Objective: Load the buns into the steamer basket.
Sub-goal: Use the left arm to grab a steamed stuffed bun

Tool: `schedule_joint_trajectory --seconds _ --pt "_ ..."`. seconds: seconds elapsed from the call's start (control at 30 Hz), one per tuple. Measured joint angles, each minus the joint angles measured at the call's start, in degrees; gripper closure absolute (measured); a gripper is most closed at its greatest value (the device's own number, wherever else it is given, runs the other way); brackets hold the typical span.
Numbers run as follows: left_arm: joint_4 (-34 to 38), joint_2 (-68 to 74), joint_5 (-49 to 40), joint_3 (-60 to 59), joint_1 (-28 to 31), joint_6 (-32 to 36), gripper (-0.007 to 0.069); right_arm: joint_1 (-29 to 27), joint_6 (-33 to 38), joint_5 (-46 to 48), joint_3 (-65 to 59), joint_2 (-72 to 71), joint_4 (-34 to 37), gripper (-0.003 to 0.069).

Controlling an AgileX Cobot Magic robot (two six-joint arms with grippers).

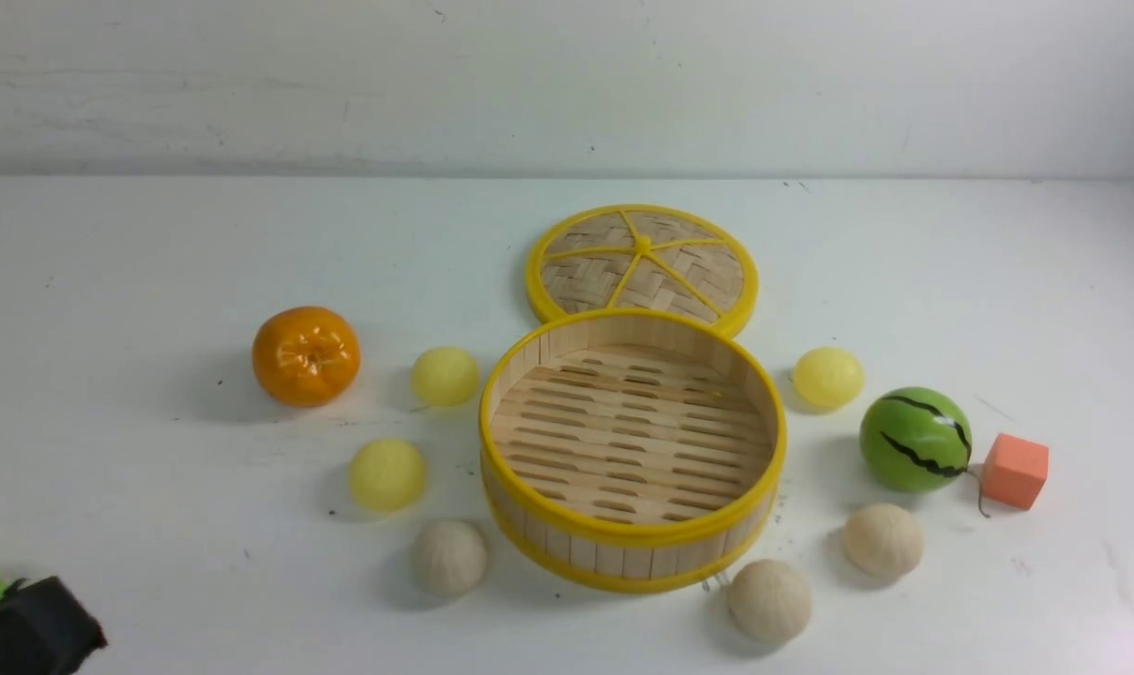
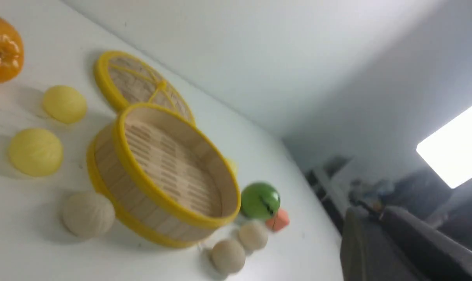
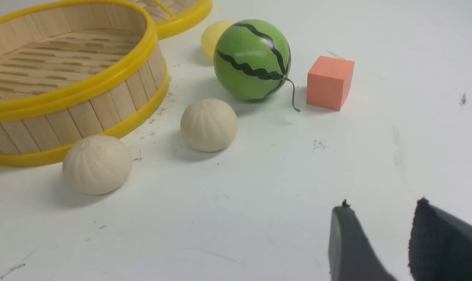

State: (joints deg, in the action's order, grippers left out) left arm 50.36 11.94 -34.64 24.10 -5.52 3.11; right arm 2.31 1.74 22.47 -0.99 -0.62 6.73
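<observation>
The steamer basket point(image 1: 623, 553) stands empty mid-table, with several buns around it. Pale yellow buns lie at its left point(image 1: 445, 375) point(image 1: 387, 473) and at its right point(image 1: 828, 377). Beige pleated buns lie along its near side point(image 1: 449, 557) point(image 1: 769, 600) point(image 1: 883, 539). My right gripper point(image 3: 382, 205) hovers open over bare table, nearer than two beige buns point(image 3: 208, 125) point(image 3: 97, 164), holding nothing. In the blurred left wrist view my left gripper point(image 2: 370, 212) has its fingers close together and empty, far from the basket point(image 2: 142, 203). Its dark body point(image 1: 33, 633) shows at the front view's bottom left corner.
The woven lid point(image 1: 642, 262) lies flat behind the basket. An orange fruit point(image 1: 305, 355) sits at the left. A green striped watermelon ball point(image 1: 916, 439) and an orange foam cube point(image 1: 1015, 470) sit at the right, close to the right-hand buns.
</observation>
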Motion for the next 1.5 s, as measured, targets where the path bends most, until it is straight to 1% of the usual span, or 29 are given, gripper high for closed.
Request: schedule_joint_trajectory --seconds 0.03,0.07,0.1,0.2,0.3,0.4,0.43,0.47,0.53,0.57,0.6,0.63,0.67,0.7,0.77,0.8,0.9,0.93,1.0,1.1,1.2,1.23,1.27,1.3,1.4,1.5 --pt "-1.55 5.07 -4.43 3.22 0.00 0.40 0.0599 0.00 0.00 0.00 0.00 0.00 0.00 0.0419" --pt "-3.01 7.81 -6.85 5.35 0.00 0.54 0.0606 0.00 0.00 0.00 0.00 0.00 0.00 0.0419" --pt "-5.51 13.54 -11.83 7.98 0.00 0.71 0.0613 0.00 0.00 0.00 0.00 0.00 0.00 0.0419" --pt "-12.21 26.96 -21.22 14.84 0.00 1.39 0.0633 0.00 0.00 0.00 0.00 0.00 0.00 0.0419" --pt "-18.46 38.75 -22.96 19.16 0.00 3.18 0.0638 0.00 0.00 0.00 0.00 0.00 0.00 0.0419" --pt "-20.64 48.53 -23.03 22.19 -0.30 3.67 0.0638 0.00 0.00 0.00 0.00 0.00 0.00 0.0419" --pt "-20.97 51.65 -23.03 23.19 -1.18 3.74 0.0638 0.00 0.00 0.00 0.00 0.00 0.00 0.0419" --pt "-21.31 54.29 -22.72 24.02 -2.80 3.74 0.0638 0.00 0.00 0.00 0.00 0.00 0.00 0.0419" --pt "-22.12 58.27 -20.76 25.25 -8.24 3.65 0.0638 0.00 0.00 0.00 0.00 0.00 0.00 0.0419" --pt "-22.37 58.90 -20.47 25.37 -8.92 3.58 0.0638 0.00 0.00 0.00 0.00 0.00 -0.08 0.0419" --pt "-23.79 61.25 -17.94 26.61 -15.66 2.12 0.0638 0.00 0.00 0.00 0.00 0.00 -0.07 0.0419" --pt "-24.37 61.81 -17.69 26.78 -16.42 1.86 0.0638 0.00 0.00 0.00 0.00 0.00 -0.07 0.0419" --pt "-25.93 62.92 -16.66 27.70 -20.08 0.54 0.0638 0.00 0.00 0.00 0.00 0.00 -0.07 0.0419" --pt "-30.02 65.49 -14.79 29.48 -24.95 -3.11 0.0638 0.00 0.00 0.00 0.00 0.00 -0.07 0.0419" --pt "-35.99 68.17 -13.81 31.75 -28.12 -7.45 0.0638 0.00 0.00 0.00 0.00 0.00 -0.07 0.0419" --pt "-36.56 68.46 -13.71 32.30 -28.50 -8.45 0.0638 0.00 0.00 0.00 0.00 0.00 -0.07 0.0419" --pt "-44.56 74.21 -13.35 37.51 -28.76 -14.53 0.0638 0.00 0.00 0.00 0.00 0.00 -0.01 0.0419" --pt "-44.92 74.54 -13.35 37.51 -28.76 -14.53 0.0638 0.00 0.00 0.00 0.00 0.00 -0.01 0.0419" --pt "-47.77 79.05 -13.29 41.12 -27.73 -14.78 0.0631 0.00 0.00 0.00 0.00 0.00 -0.01 0.0419" --pt "-48.59 82.15 -13.29 43.38 -26.66 -14.03 0.0608 0.00 0.00 0.00 0.00 0.00 -0.01 0.0419" --pt "-48.69 87.13 -13.39 47.03 -23.57 -13.22 0.0528 0.00 0.00 0.00 0.00 0.00 -0.01 0.0419" --pt "-48.69 87.36 -13.39 47.20 -23.40 -13.13 0.0523 0.00 0.00 0.00 0.00 0.00 -0.01 0.0419" --pt "-48.54 88.77 -13.61 48.23 -22.36 -12.12 0.0485 0.00 0.00 0.00 0.00 0.00 -0.01 0.0419" --pt "-48.38 89.47 -13.73 48.74 -21.77 -11.35 0.0463 0.00 0.00 0.00 0.00 0.00 -0.01 0.0419" --pt "-47.59 91.48 -13.99 49.82 -21.17 -7.82 0.0377 0.00 0.00 0.00 0.00 0.00 -0.01 0.0419" --pt "-46.41 92.43 -13.72 50.03 -21.18 -6.32 0.0337 0.00 0.00 0.00 0.00 0.00 -0.01 0.0419"
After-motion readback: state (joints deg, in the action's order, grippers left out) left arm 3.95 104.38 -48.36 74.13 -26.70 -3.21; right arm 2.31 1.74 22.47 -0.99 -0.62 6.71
